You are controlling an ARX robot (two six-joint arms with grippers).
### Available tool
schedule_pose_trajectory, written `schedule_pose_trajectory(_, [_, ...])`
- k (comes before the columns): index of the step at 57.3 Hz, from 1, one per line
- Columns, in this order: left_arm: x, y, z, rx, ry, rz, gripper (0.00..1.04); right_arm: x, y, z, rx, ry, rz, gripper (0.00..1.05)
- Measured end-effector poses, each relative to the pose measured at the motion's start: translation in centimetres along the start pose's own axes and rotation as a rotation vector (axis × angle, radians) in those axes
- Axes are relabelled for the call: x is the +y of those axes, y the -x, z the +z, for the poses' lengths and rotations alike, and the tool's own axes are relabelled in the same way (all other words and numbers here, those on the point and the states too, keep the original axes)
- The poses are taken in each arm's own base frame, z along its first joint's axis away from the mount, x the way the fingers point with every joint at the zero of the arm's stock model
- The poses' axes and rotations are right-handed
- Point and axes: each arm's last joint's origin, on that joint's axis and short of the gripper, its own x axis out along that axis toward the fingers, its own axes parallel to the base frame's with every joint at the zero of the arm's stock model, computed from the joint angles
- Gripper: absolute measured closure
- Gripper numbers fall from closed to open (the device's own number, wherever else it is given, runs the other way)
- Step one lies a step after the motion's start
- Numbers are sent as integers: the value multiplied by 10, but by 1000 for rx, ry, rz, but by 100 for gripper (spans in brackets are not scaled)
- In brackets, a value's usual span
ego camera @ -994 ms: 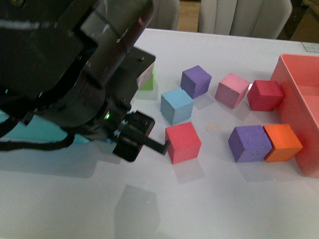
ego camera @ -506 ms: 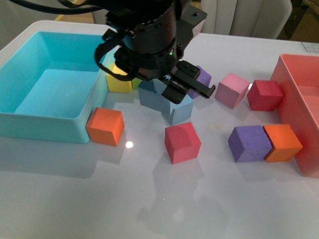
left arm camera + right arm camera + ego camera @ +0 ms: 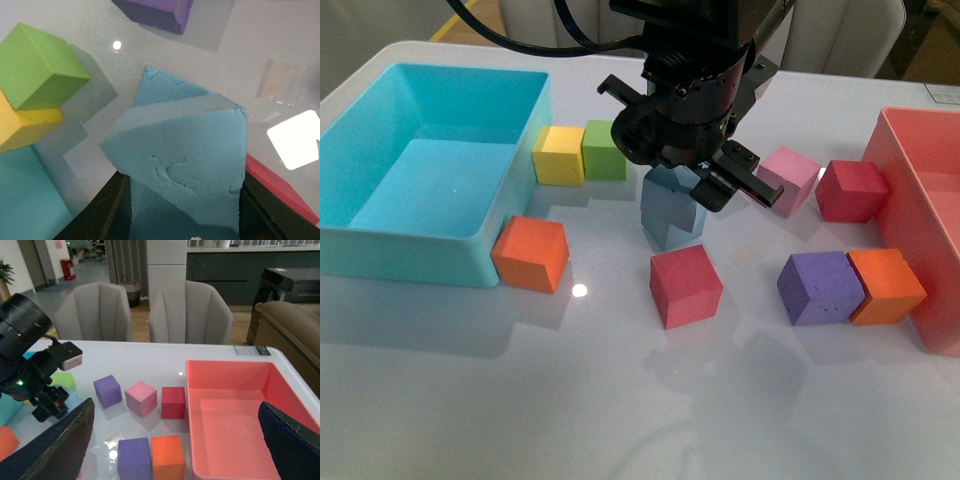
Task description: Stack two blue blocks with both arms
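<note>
Left wrist view: blue block (image 3: 186,150) clamped by left gripper (image 3: 185,210), skewed over lower blue block (image 3: 159,89); slide-off risked if released.

Two grey padded chairs (image 3: 92,315) stood behind the white glossy table (image 3: 150,357). A brown sofa (image 3: 295,335) sat on the wooden floor (image 3: 243,322) to one side. Dark cabinets (image 3: 235,265) lined the rear, with a wicker basket (image 3: 131,290) nearby. A light glare (image 3: 579,291) showed on the tabletop

From the front, my left arm (image 3: 692,100) covers the top of the upper blue block (image 3: 665,192). At the left wrist, that block hides most of, I think, the lower blue block (image 3: 162,87), and the frame edge cuts off most of the left pincer (image 3: 182,200).
</note>
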Motion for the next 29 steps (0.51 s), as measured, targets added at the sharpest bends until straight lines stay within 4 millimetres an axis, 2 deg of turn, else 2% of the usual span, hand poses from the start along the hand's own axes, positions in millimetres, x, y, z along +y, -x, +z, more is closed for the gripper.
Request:
schedule_pose_trajectory(14, [7,-11,11,-3,-3,13,61,0,0,0,0,0,0,9])
schedule_pose_trajectory(29, [9,-14,12,7,-10,13,61,0,0,0,0,0,0,9])
